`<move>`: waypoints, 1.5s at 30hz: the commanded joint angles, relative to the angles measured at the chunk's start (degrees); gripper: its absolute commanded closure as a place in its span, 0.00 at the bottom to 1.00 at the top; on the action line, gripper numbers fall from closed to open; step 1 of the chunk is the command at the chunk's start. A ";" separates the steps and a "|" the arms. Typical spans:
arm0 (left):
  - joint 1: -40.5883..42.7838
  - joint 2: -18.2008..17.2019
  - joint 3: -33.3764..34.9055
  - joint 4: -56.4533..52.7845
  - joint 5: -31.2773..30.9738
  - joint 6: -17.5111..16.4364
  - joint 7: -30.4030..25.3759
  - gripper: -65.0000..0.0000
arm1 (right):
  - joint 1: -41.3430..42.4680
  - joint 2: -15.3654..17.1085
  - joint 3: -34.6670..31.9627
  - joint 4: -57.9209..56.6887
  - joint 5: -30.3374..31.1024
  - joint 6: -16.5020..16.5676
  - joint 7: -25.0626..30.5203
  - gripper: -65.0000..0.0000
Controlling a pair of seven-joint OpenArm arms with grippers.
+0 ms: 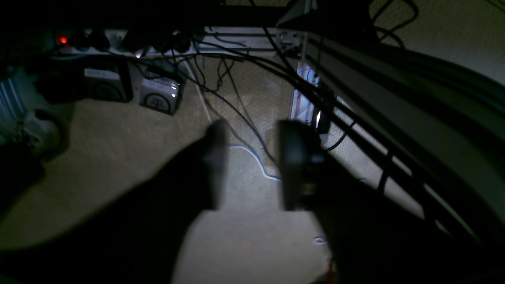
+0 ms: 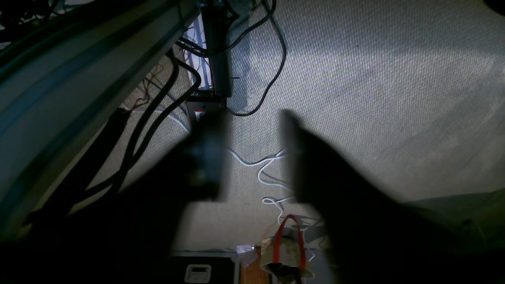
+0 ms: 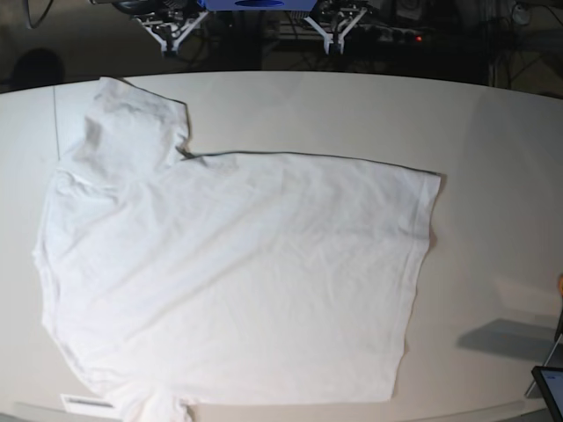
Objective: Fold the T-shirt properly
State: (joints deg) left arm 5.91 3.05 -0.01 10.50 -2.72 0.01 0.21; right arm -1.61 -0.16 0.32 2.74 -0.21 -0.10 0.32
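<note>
The white T-shirt (image 3: pixel 237 272) lies spread flat on the off-white table (image 3: pixel 493 176), one sleeve (image 3: pixel 132 123) pointing to the far left and the hem (image 3: pixel 418 264) on the right. Both arms are parked behind the table's far edge, well away from the shirt. The left gripper (image 3: pixel 337 31) (image 1: pixel 252 165) hangs over the carpeted floor, its two dark fingers apart with nothing between them. Likewise the right gripper (image 3: pixel 173 31) (image 2: pixel 252 157) is open and empty above the carpet.
Under the table run black cables (image 1: pixel 244 67), a power strip with a red light (image 1: pixel 61 39) and small boxes (image 1: pixel 159 94). A red-handled bag (image 2: pixel 288 244) stands on the floor. A dark device corner (image 3: pixel 550 387) shows at the table's near right.
</note>
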 commanded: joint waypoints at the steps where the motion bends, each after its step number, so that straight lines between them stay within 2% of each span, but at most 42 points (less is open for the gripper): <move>1: 0.37 0.25 -0.12 0.18 -1.81 0.21 -0.34 0.51 | -0.20 0.12 0.17 0.11 0.08 -0.39 0.08 0.38; 4: 0.37 -0.10 0.58 0.18 -6.38 0.21 -0.52 0.48 | -0.20 0.12 0.17 0.11 0.08 -0.39 0.08 0.15; 6: 0.37 -0.19 0.58 0.27 -7.43 0.21 -0.52 0.48 | -0.20 0.12 0.17 0.11 0.08 -0.39 0.08 0.07; 12: 0.37 -0.19 0.76 0.27 -7.26 0.21 -0.60 0.48 | -0.28 0.12 0.17 0.11 0.08 -0.39 0.08 0.06; 13: 0.37 -0.19 0.76 0.27 -7.26 0.21 -0.60 0.50 | -0.64 0.12 0.17 0.11 0.08 -0.39 0.08 0.11; 14: 0.37 -0.19 0.76 0.27 -7.26 0.21 -0.60 0.57 | -0.90 0.12 0.17 0.20 0.08 -0.39 0.08 0.19; 15: 0.37 -0.19 0.76 0.27 -7.26 0.21 -0.52 0.71 | -0.99 0.12 0.17 0.20 0.08 -0.39 0.08 0.33; 16: 0.37 -0.19 0.76 0.27 -7.26 0.21 -0.43 0.90 | -1.07 0.12 0.17 0.20 0.08 -0.39 0.08 0.51; 17: 0.37 -0.19 0.76 0.27 -7.26 0.21 -0.43 1.00 | -1.07 0.12 0.17 0.20 0.08 -0.39 0.08 0.70; 18: 0.37 -0.19 0.76 0.27 -7.26 0.21 -0.43 1.00 | -1.07 0.12 0.17 0.20 0.08 -0.39 0.08 0.91; 19: 0.37 -0.19 0.76 0.27 -7.26 0.21 -0.52 0.97 | -1.07 0.12 0.17 0.20 0.08 -0.39 0.08 1.00; 20: 0.37 -0.19 0.76 0.27 -7.26 0.21 -0.52 0.96 | -1.07 0.12 0.17 0.20 0.08 -0.39 0.08 1.00; 23: 0.37 -0.19 0.76 0.27 -7.26 0.21 -0.52 0.95 | -1.07 0.12 0.17 0.20 0.08 -0.39 0.17 0.74; 29: 0.37 -0.19 0.85 0.27 -6.82 0.21 -0.25 0.94 | -1.16 0.12 0.17 0.20 0.08 -0.39 0.17 0.29; 32: 0.46 -0.10 3.04 0.27 -1.28 0.21 -0.25 0.94 | -1.25 0.12 0.17 0.20 0.08 -0.39 0.17 0.11; 35: 1.16 -0.02 3.92 0.27 1.62 0.21 -0.43 0.94 | -1.25 0.12 0.17 0.20 0.08 -0.39 0.17 0.10; 36: 1.16 -0.02 4.10 0.27 1.71 0.21 -0.43 0.90 | -1.25 0.12 0.17 0.20 0.08 -0.39 0.17 0.10; 37: 1.16 -0.02 4.10 0.27 1.71 0.21 -0.43 0.83 | -1.25 0.12 0.17 0.20 0.08 -0.39 0.17 0.10; 40: 1.16 -0.02 4.10 0.27 1.62 0.21 -0.52 0.47 | -1.34 0.12 0.17 0.20 0.08 -0.39 0.17 0.10; 41: 1.16 -0.02 4.10 0.27 1.89 0.21 -0.52 0.43 | -1.34 0.12 0.17 0.20 0.08 -0.39 0.17 0.10; 45: 1.25 -0.10 4.19 0.35 2.06 0.21 -0.69 0.47 | -1.34 0.12 0.17 0.20 0.08 -0.39 0.17 0.10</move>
State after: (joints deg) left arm 6.85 2.87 4.08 10.76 -0.86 0.03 -0.03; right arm -2.74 -0.16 0.36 2.85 -0.21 -0.10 0.34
